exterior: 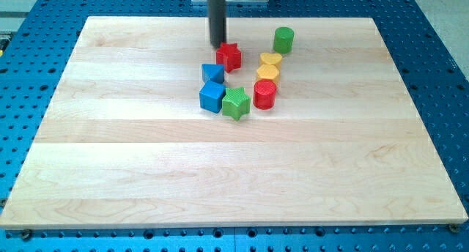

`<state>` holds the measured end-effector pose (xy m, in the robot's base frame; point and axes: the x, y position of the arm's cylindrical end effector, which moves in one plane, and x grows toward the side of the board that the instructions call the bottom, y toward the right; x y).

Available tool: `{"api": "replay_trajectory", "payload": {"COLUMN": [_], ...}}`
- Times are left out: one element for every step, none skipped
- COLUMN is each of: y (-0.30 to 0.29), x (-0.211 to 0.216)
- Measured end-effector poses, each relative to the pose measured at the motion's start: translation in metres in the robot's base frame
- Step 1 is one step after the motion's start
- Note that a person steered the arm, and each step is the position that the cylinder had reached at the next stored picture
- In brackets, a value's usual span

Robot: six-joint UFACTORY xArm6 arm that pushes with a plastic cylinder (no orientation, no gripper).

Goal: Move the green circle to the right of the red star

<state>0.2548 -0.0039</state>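
1. No hand on this rig, so nothing to call released or clenched; my tip [218, 45] sits at the view's top, just up-left of the red star [229, 56], touching or nearly so — cannot tell which.
2. Green circle [283, 39] stands apart, up and to the view's right of the star, above the yellow heart [270, 59].
3. Step in hand, as I judge it: approach — the tip is not at the circle.
4. Next move calls for rounding the star, getting above the circle and pushing it down level with the star on the worktop [132, 171].
5. Risk: heart crowds the target spot.
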Motion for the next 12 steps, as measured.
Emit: {"api": "replay_trajectory", "payload": {"y": [0.046, 0.065, 0.109, 0.133, 0.133, 0.096, 0.085, 0.076, 0.071, 0.071, 0.059, 0.054], "x": [0.008, -0.010, -0.029, -0.011, 0.011, 0.022, 0.011, -0.003, 0.017, 0.030, 0.041, 0.045]}}
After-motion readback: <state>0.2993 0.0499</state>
